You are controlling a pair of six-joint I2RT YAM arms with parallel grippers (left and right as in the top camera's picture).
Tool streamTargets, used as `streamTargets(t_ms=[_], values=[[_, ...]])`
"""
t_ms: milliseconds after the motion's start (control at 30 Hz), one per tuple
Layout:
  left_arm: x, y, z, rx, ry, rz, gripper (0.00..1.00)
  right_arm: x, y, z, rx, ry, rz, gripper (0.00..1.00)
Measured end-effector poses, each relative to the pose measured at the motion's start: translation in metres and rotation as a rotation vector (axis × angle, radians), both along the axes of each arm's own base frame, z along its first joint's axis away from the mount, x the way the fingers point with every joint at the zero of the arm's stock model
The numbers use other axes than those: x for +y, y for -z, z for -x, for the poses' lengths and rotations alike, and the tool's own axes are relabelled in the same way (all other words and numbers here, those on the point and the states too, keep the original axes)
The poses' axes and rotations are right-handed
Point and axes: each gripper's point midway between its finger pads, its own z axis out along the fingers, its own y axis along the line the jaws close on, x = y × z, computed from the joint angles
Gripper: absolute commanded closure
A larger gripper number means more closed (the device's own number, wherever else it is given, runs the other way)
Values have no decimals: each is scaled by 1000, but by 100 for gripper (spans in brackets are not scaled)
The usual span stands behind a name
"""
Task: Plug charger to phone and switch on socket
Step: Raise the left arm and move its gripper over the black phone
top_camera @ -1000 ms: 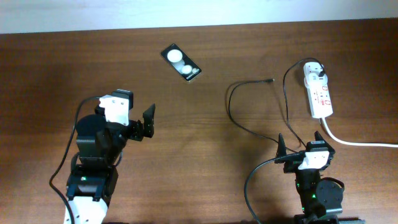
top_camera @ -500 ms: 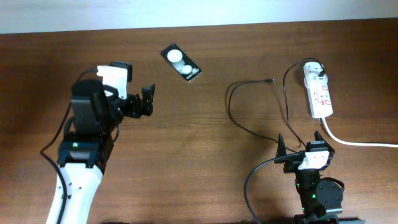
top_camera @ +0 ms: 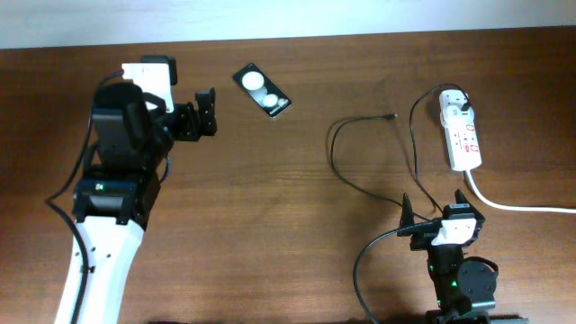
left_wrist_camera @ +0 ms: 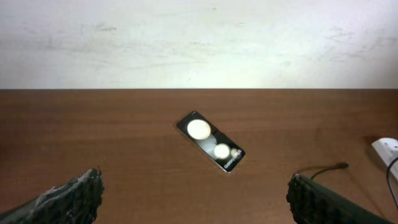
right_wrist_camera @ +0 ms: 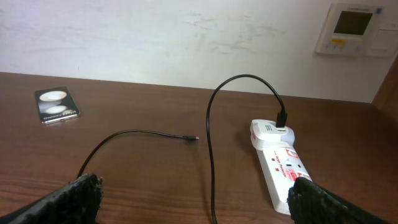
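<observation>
At the far left of the brown wood-grain table [top_camera: 270,207], my left hand [top_camera: 208,112] is drawing level with the small black glossy rectangular phone [top_camera: 263,90]. Over the last second it has been travelling from near my base toward the far edge. It is now hovering near the phone, on its left, and is not touching it. Its jaws are standing wide and carrying nothing.

My right hand [top_camera: 434,205] has not been moving. It is waiting at the near edge, equally wide and empty.

In my judgement, I am only approaching the phone. No task step is completed yet.

- The phone is lying flat and diagonal, and its hard mirror surface is reflecting two round white spots.
- The long thin black charger cable [top_camera: 360,121] is lying in slack loops at centre-right. Its tiny connector tip is pointing toward the white elongated plastic socket strip [top_camera: 462,135], well apart from the phone.
- The cable's other end is sitting in the strip at a white plug [top_camera: 457,101].
- The strip is showing small red marks, and a thick white cord [top_camera: 513,205] is trailing away to the right.
</observation>
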Motion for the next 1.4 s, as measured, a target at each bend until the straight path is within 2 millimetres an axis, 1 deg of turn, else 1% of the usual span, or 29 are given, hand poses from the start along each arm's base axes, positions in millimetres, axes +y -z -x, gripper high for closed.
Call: streamTargets(t_ms=[33, 100, 167, 233, 300, 333, 400, 467, 567, 700, 767, 800, 900, 933, 967, 1133, 1267, 1333, 1400], values=[[-1, -2, -1, -4, -2, -4, 1, 0, 0, 0, 0, 0, 0, 1], [-12, -9, -9, -6, 1, -17, 1, 0, 0, 0, 0, 0, 0, 1], [-21, -9, -16, 15, 14, -27, 1, 0, 0, 0, 0, 0, 0, 1], [-32, -10, -30, 32, 25, -36, 1, 0, 0, 0, 0, 0, 0, 1], [-38, -9, -36, 57, 29, -47, 1, 0, 0, 0, -1, 0, 0, 1], [-44, -15, -45, 51, 33, -50, 1, 0, 0, 0, 0, 0, 0, 1], [-50, -17, -50, 57, 38, -56, 1, 0, 0, 0, 0, 0, 0, 1], [-57, -26, -58, 49, 41, -60, 1, 0, 0, 0, 0, 0, 0, 1], [-60, -36, -65, 29, 41, -58, 1, 0, 0, 0, 0, 0, 0, 1], [-60, -50, -70, 0, 33, -50, 1, 0, 0, 0, 0, 0, -1, 1], [-59, -53, -75, -6, 19, -47, 1, 0, 0, 0, 0, 0, 0, 1], [-60, -54, -80, -10, 11, -45, 1, 0, 0, 0, 0, 0, 0, 1], [-63, -49, -96, 0, 0, -35, 1, 0, 0, 0, 0, 0, 0, 1], [-64, -47, -99, 3, -4, -30, 1, 0, 0, 0, 0, 0, 0, 1], [-66, -39, -108, 21, -8, -29, 1, 0, 0, 0, 0, 0, -1, 1], [-83, -15, -138, 55, -39, -1, 1, 0, 0, 0, 0, 0, 0, 1], [-98, 0, -154, 62, -97, 0, 1, 0, 0, 0, 0, 0, -1, 1], [-103, 13, -162, 69, -139, 2, 1, 0, 0, 0, 0, 0, 0, 1], [-97, 36, -169, 99, -239, 23, 1, 0, 0, 0, 0, 0, -1, 1]])
